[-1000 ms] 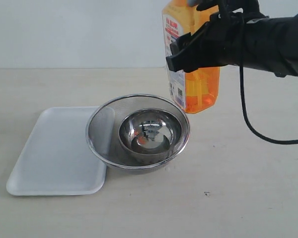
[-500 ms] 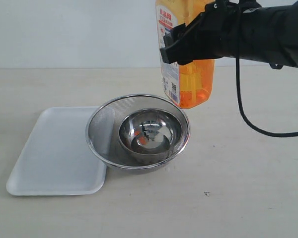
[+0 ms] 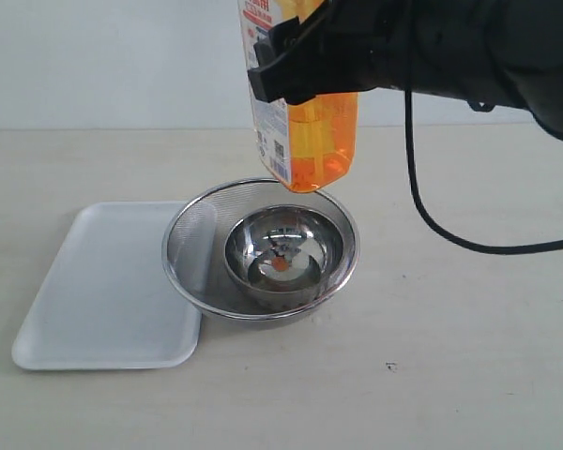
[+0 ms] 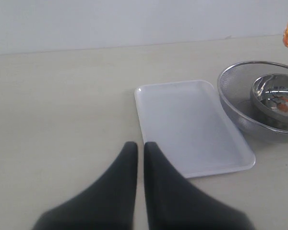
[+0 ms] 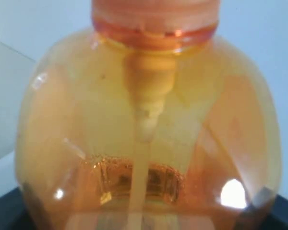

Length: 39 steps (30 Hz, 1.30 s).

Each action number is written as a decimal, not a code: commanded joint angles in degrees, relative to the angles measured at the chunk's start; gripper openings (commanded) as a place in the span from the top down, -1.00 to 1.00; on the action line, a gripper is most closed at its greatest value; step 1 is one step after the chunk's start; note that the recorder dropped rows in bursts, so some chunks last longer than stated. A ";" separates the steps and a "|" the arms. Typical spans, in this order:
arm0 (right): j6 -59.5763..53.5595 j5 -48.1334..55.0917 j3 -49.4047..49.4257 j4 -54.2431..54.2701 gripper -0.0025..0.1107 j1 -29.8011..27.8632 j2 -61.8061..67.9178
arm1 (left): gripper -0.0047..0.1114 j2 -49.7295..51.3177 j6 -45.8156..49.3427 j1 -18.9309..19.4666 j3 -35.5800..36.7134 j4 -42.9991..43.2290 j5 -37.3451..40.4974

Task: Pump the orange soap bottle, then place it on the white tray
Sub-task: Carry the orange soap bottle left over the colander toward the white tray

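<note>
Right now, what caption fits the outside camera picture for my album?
Right hand holds the orange soap bottle up by the strainer and bowl; white tray beside them.

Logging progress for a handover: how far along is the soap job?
Still under way: an orange spot in the steel bowl suggests the pumping, though it may be a reflection. In hand: the right gripper holds the orange soap bottle in the air above the strainer. Left: finish the pumping, then set it on the white tray, which has nothing on it. The left gripper hangs shut near the tray.
</note>
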 commanded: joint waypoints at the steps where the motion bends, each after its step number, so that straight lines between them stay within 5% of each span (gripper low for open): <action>1: 0.69 -3.06 -2.16 -0.91 0.96 0.29 -0.86 | 0.84 -0.36 -0.36 -0.03 0.24 0.31 -0.32; 39: 0.04 4.51 -18.83 -1.31 0.96 9.00 12.89 | 0.84 -0.36 -0.36 -0.03 0.24 -0.43 -0.32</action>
